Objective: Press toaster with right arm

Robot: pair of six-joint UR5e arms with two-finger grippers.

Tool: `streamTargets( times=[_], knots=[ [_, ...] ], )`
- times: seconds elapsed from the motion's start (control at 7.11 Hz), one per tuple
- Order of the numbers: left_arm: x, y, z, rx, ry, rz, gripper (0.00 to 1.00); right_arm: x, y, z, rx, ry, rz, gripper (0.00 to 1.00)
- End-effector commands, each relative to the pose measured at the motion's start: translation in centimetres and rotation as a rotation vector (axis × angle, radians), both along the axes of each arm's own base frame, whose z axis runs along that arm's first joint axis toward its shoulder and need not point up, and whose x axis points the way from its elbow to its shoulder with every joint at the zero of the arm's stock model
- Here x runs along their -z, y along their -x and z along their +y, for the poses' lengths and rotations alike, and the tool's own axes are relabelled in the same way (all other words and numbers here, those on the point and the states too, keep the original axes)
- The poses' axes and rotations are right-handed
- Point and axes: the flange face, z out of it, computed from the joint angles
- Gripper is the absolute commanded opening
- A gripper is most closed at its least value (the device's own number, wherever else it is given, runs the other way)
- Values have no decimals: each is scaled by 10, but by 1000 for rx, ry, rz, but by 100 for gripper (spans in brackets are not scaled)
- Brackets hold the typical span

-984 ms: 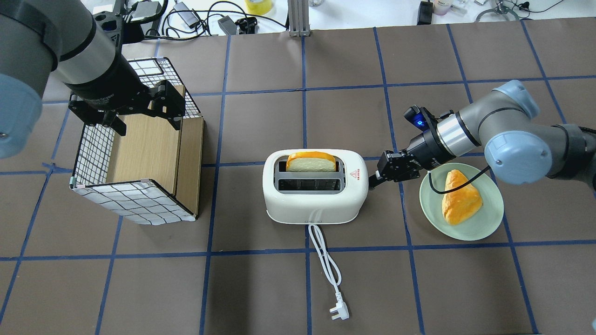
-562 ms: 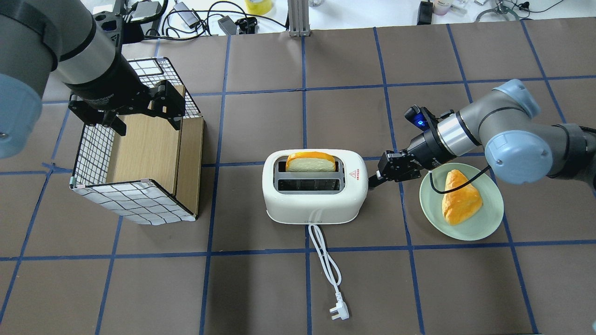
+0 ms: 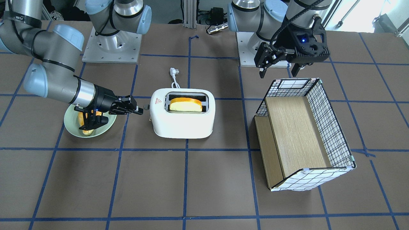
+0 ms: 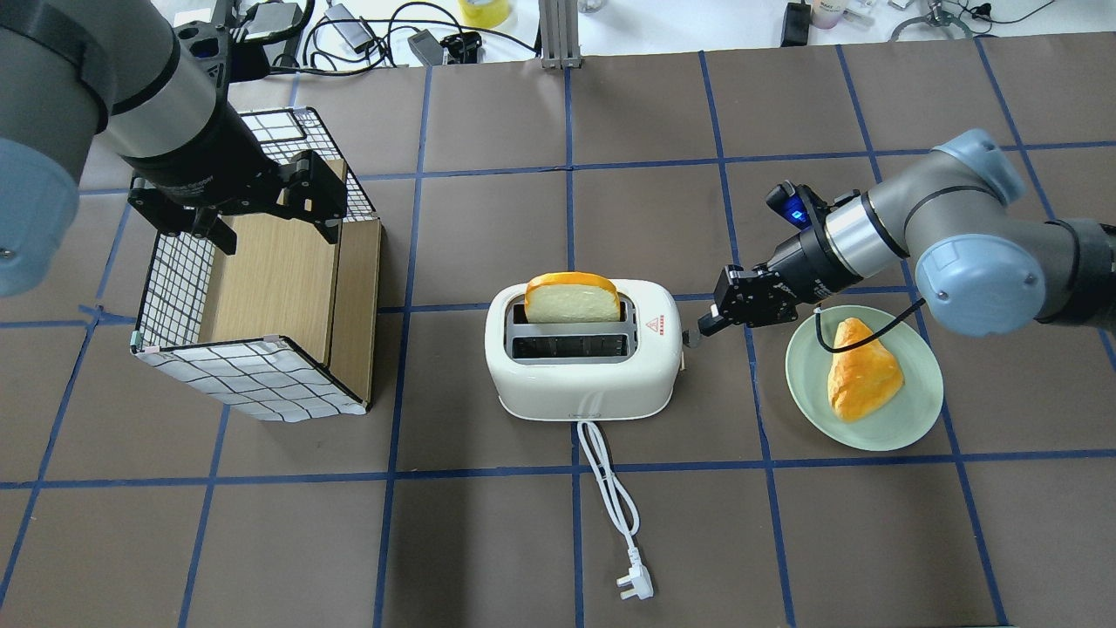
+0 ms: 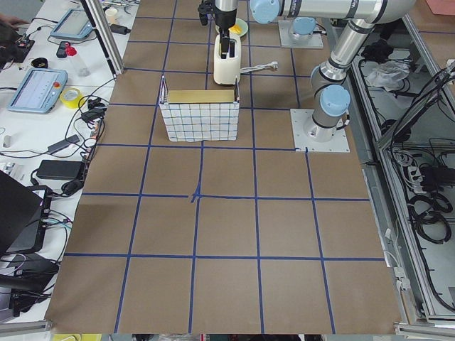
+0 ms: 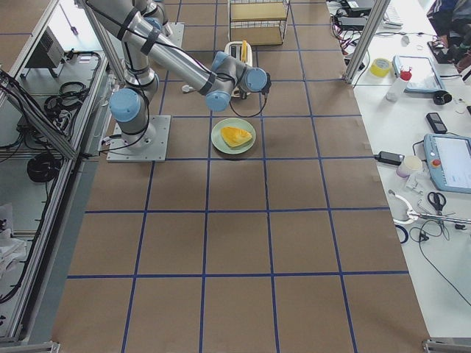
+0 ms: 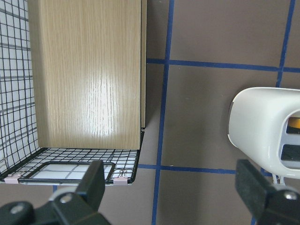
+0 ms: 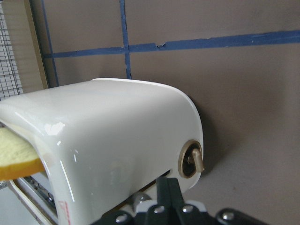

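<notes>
Glossy white toaster (image 8: 117, 136), apparently plastic

The right arm (image 3: 59, 83) hides most of the plated bread (image 3: 87, 131).

The right gripper (image 4: 700, 331) lay stretched out low, fingers pressed together; the left gripper (image 4: 275, 228) hung with fingers spread wide.

Brown table (image 4: 488, 541) with a blue tape grid (image 4: 568, 131). Wire-grid crate (image 4: 253, 377) with a white black-checked lining, a wood panel (image 4: 279, 279) inside, its open side facing up. Pale green plate (image 4: 911, 423) sits well apart from the crate, with a yellow-orange pastry wedge (image 4: 861, 368) lying on it. Bread slice (image 4: 572, 301) with an orange crust stands upright between crate and plate. Far edge has a yellow tape roll (image 4: 485, 10) and black cables (image 4: 366, 35). Side bench holds blue-edged screen devices (image 5: 43, 89).
</notes>
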Motion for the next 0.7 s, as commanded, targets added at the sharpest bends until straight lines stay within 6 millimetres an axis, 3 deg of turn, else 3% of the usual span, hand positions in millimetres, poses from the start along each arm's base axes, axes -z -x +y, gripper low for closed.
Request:
streamTargets(
  times=[0.0, 0.28, 0.42, 0.56],
  knots=[
    [0, 0, 0, 0, 0, 0, 100, -86, 0, -10, 46, 16, 155, 0],
    [0, 0, 0, 0, 0, 0, 100, -160, 7, -22, -8, 36, 380, 3],
    [0, 0, 0, 0, 0, 0, 100, -203, 9, -25, 19, 5, 496, 16],
    [0, 0, 0, 0, 0, 0, 100, -237, 3, -26, 22, 26, 583, 39]
  ],
)
